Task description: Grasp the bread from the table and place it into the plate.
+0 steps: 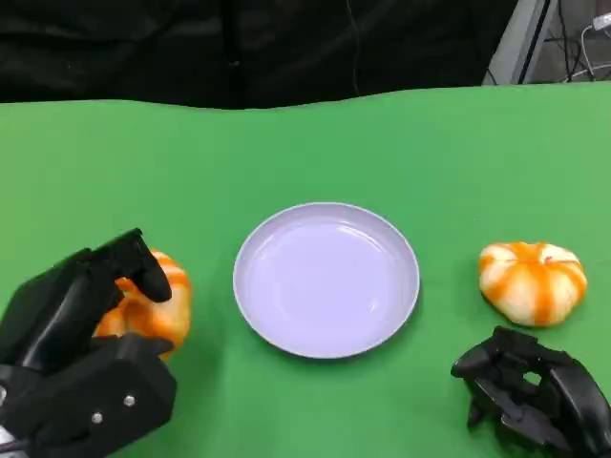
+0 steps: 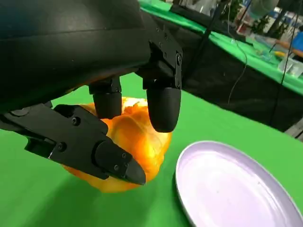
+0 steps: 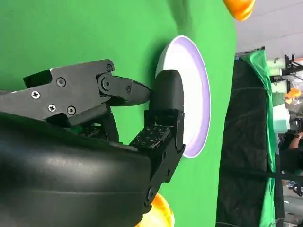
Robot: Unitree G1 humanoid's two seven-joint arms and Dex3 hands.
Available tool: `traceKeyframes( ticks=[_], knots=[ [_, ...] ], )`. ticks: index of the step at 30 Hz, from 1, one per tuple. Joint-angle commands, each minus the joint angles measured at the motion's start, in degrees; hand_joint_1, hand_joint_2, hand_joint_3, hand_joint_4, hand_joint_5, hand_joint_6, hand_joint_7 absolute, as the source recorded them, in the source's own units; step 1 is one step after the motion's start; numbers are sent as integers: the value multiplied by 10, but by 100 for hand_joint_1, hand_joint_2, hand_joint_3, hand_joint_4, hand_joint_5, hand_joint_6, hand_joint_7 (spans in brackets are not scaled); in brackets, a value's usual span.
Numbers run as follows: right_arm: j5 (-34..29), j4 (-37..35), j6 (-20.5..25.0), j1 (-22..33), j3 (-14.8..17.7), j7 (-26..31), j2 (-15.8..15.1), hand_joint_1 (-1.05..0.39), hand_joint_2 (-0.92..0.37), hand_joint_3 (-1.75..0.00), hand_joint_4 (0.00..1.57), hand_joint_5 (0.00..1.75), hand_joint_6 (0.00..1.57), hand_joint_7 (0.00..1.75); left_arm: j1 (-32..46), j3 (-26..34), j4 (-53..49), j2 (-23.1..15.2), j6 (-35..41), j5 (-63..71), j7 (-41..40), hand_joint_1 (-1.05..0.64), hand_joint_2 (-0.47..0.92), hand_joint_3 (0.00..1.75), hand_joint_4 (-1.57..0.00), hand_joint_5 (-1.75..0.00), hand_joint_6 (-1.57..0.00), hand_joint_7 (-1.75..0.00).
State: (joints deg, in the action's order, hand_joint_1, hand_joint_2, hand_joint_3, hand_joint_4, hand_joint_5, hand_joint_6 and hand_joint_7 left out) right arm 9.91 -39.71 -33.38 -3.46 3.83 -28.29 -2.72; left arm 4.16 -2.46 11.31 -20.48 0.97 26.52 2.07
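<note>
Nearest the camera, the black left hand (image 1: 81,358) is seen closed around the round orange-and-white bread (image 1: 153,305) just above the green table, at nine o'clock from the shallow lilac plate (image 1: 326,279); the bread is held.
</note>
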Motion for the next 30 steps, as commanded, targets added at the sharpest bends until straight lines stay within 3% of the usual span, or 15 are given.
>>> traceKeyframes(
  ticks=[1, 22, 30],
  knots=[
    [1, -7, -5, -2, 4, 1, -6, -23, -92, -46, 63, 175, 75, 110, 4, 11, 28, -1, -14, 7, -16, -11, 85, 0, -62, -175, -39, -175],
    [-1, -23, -18, -8, 3, 0, -5, -24, -92, -47, 64, 175, 74, 109, -61, -33, 0, 37, -93, 9, -17, -6, 84, 0, -60, -175, -39, -171],
    [-4, -16, -19, -3, -1, 8, 2, -24, -92, -46, 62, 175, 74, 110, -145, -97, -92, 79, -121, 12, -21, -6, 85, 0, -59, -175, -34, -175]
  ],
)
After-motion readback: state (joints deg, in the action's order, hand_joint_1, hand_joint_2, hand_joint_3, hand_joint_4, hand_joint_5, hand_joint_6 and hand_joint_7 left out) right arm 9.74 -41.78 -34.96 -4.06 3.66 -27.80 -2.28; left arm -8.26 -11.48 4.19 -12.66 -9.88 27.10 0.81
